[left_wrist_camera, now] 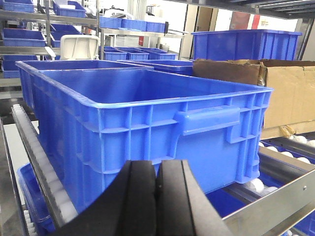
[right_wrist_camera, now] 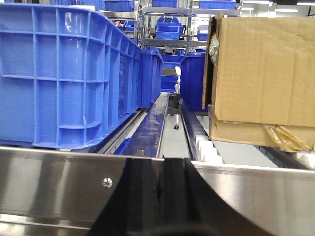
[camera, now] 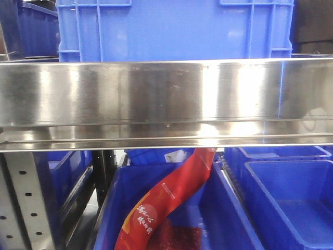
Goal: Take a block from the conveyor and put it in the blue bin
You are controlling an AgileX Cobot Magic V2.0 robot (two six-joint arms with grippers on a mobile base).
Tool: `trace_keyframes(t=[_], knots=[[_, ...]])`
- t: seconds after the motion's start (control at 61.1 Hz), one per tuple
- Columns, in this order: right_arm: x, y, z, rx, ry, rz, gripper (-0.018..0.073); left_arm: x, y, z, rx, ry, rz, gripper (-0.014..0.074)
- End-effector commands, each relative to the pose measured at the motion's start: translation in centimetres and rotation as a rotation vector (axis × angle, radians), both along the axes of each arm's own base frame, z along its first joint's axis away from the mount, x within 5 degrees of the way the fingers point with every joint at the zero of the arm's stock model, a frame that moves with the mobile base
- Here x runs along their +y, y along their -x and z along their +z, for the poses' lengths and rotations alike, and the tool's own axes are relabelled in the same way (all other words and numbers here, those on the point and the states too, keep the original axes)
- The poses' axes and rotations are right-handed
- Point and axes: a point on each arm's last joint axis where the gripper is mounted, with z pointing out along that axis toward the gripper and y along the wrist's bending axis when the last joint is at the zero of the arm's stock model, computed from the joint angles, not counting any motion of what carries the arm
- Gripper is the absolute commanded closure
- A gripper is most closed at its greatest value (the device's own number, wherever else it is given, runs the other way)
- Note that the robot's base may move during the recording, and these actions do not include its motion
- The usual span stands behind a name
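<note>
The blue block and the conveyor belt are out of view in all three views. My left gripper (left_wrist_camera: pixel 156 169) is shut with nothing between its black pads. It sits just in front of the near wall of a large blue bin (left_wrist_camera: pixel 147 123) on a roller shelf. My right gripper (right_wrist_camera: pixel 160 169) is shut and empty, close to a steel rail (right_wrist_camera: pixel 59 182). The same kind of blue bin (right_wrist_camera: pixel 64 73) stands to its left. In the front view no gripper shows; a blue bin (camera: pixel 174 28) stands on the shelf above a steel rail (camera: pixel 166 99).
A cardboard box (left_wrist_camera: pixel 285 93) stands right of the bin and also shows in the right wrist view (right_wrist_camera: pixel 266 73). Lower blue bins (camera: pixel 291 203) sit under the rail, one holding a red packet (camera: pixel 166 203). Roller tracks (left_wrist_camera: pixel 39 162) and more shelved bins lie behind.
</note>
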Motion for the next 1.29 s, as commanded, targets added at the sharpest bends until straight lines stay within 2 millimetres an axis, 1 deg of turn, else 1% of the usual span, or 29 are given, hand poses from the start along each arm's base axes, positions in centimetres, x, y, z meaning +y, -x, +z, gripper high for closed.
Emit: trace_keyframes(t=[0.0, 0.409, 0.458, 0.507, 0.605, 0.687, 0.785, 0.867, 0.949, 1.031, 1.276], knots=[[0.0, 0.1, 0.3, -0.032, 0.013, -0.007, 0.0721, 0.0, 0.1, 0.1, -0.008, 0.009, 0.002, 0.0707], [0.0, 0.1, 0.3, -0.034, 0.012, -0.007, 0.0721, 0.1, 0.2, 0.1, -0.015, 0.013, 0.005, 0.0707], [0.0, 0.1, 0.3, -0.034, 0.012, -0.007, 0.0721, 0.4, 0.6, 0.2, -0.036, 0.019, 0.003, 0.0707], [0.0, 0.1, 0.3, -0.034, 0.012, -0.007, 0.0721, 0.9, 0.8, 0.7, -0.096, 0.034, 0.046, 0.0707], [0.0, 0.1, 0.3, -0.034, 0.012, -0.007, 0.0721, 1.9, 1.4, 0.3, -0.157, 0.034, 0.106, 0.0707], [0.0, 0.1, 0.3, -0.034, 0.012, -0.007, 0.0721, 3.0, 1.9, -1.3, -0.180, 0.048, 0.183, 0.0707], [0.0, 0.1, 0.3, -0.036, 0.012, -0.007, 0.0721, 3.8, 2.4, -3.9, -0.133, 0.092, 0.230, 0.0707], [0.0, 0.1, 0.3, -0.036, 0.012, -0.007, 0.0721, 4.4, 2.8, -6.0, -0.096, -0.004, 0.292, 0.0707], [0.0, 0.1, 0.3, -0.036, 0.012, -0.007, 0.0721, 4.9, 3.1, -7.7, -0.029, -0.041, 0.343, 0.0707], [0.0, 0.1, 0.3, -0.036, 0.012, -0.007, 0.0721, 5.4, 3.5, -9.1, 0.005, -0.057, 0.391, 0.0707], [0.0, 0.1, 0.3, -0.036, 0.012, -0.007, 0.0721, 6.1, 4.3, -11.8, -0.003, -0.060, 0.493, 0.0707]])
